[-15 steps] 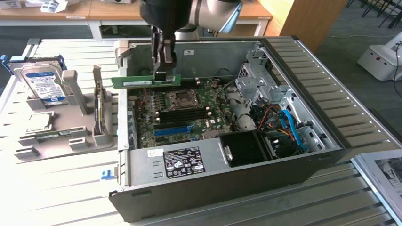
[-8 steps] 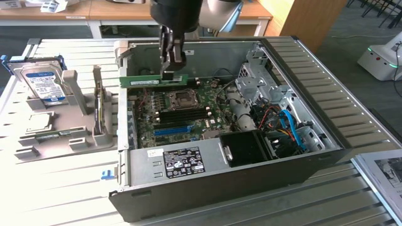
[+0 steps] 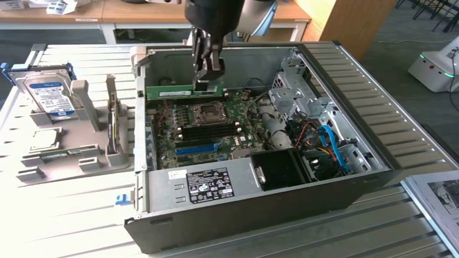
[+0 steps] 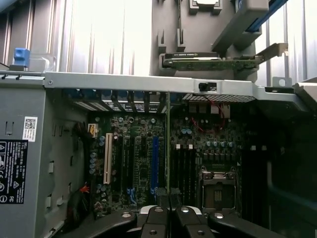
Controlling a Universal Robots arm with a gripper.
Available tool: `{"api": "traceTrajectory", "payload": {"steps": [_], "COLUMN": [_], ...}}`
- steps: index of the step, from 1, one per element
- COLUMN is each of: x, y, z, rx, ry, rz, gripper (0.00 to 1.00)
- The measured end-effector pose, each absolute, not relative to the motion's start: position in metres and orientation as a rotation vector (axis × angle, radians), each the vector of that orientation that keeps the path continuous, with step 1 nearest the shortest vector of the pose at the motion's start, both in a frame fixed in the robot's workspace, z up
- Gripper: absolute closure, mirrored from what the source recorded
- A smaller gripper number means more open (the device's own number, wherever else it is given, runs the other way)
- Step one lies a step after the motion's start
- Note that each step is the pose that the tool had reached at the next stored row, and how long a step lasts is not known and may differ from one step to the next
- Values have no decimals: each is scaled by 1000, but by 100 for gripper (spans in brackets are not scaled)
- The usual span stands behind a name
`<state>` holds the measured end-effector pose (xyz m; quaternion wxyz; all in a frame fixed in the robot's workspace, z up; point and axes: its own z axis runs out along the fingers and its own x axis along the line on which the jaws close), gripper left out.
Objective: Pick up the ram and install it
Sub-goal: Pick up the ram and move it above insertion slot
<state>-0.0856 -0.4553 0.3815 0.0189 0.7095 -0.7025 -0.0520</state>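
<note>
Ram: green stick (image 3: 171, 92), hanging level inside the open computer case (image 3: 237, 207), above the motherboard (image 3: 188, 144).
Pincer: the pincer (image 3: 203, 83) is closed narrow on the ram's end.
Progress: pick-up done; the ram is not yet seated in the black slots (image 3: 208, 130).

Pincer (image 3: 203, 85) down inside open computer case (image 3: 237, 215), clamped on ram (image 3: 169, 92). Ram held level and on edge above motherboard's middle, between CPU socket (image 3: 209, 112) and blue slot, apart from dark memory slots (image 3: 208, 129) on motherboard (image 3: 237, 141). Hard drive (image 3: 47, 94) upright in grey holder (image 3: 86, 156) on desk (image 3: 64, 215), exterior view's left, well apart from case.
</note>
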Motion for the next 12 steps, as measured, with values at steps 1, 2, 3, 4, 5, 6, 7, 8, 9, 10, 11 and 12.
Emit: {"api": "traceTrajectory", "payload": {"steps": [1,2,3,4,5,6,7,8,9,10,11,12], "x": [-83,-81,-79,-78,-78,-78,-78,-78,-78,-78,-78,-78], "y": [-455,-455,-455,-455,-455,-455,-455,-455,-455,-455,-455,-455], "z": [382,382,382,382,382,382,382,382,382,382,381,381], "rx": [2202,2202,2201,2201,2202,2201,2202,2202,2201,2202,2204,2205], "ry": [-2181,-2180,-2180,-2180,-2180,-2180,-2180,-2180,-2180,-2180,-2181,-2181], "rz": [-162,-162,-163,-163,-163,-163,-163,-163,-163,-162,-161,-158], "gripper": [88,88,88,88,88,88,88,88,88,88,88,88]}}
